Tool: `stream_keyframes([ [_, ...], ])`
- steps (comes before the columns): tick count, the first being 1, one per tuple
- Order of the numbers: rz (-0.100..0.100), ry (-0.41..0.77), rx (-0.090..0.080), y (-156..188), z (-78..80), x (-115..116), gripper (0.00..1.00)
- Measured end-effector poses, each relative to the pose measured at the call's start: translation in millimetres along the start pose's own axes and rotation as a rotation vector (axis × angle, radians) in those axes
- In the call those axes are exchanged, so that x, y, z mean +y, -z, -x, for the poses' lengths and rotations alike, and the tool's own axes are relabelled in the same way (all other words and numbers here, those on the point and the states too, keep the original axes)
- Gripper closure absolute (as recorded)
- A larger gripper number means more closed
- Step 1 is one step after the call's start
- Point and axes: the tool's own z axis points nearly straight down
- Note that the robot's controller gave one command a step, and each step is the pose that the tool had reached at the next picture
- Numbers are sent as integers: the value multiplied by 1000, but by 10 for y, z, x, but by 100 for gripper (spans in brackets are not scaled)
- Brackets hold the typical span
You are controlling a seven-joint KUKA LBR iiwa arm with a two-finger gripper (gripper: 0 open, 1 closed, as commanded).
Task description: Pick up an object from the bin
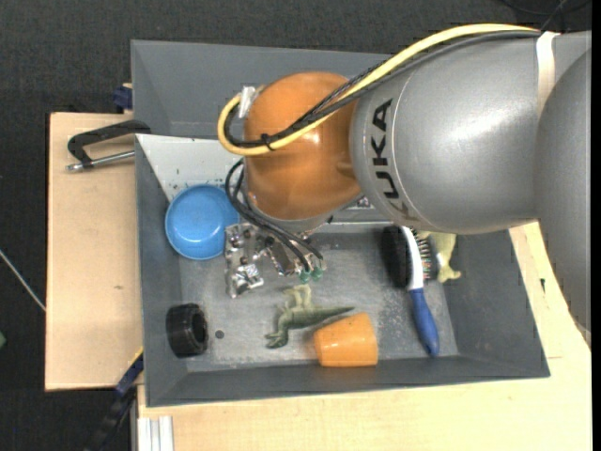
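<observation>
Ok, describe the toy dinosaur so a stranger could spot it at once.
Start at the grey bin and follow its lower wall. Between the gripper above and an orange cup beside it lies a small toy dinosaur. It alone is green and spindly.

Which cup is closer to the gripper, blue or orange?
The round blue plastic cup, right beside the gripper; the orange plastic cup lies farther off, beyond the green toy dinosaur.
</observation>
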Motion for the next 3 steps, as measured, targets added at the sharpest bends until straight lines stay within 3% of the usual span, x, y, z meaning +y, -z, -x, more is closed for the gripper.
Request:
stream_keyframes([
  [1,0,1,10,-50,-21,5,0],
  [2,2,227,19,-1302,-237,-60,0],
  [3,-1,518,8,-885,-156,-988,0],
])
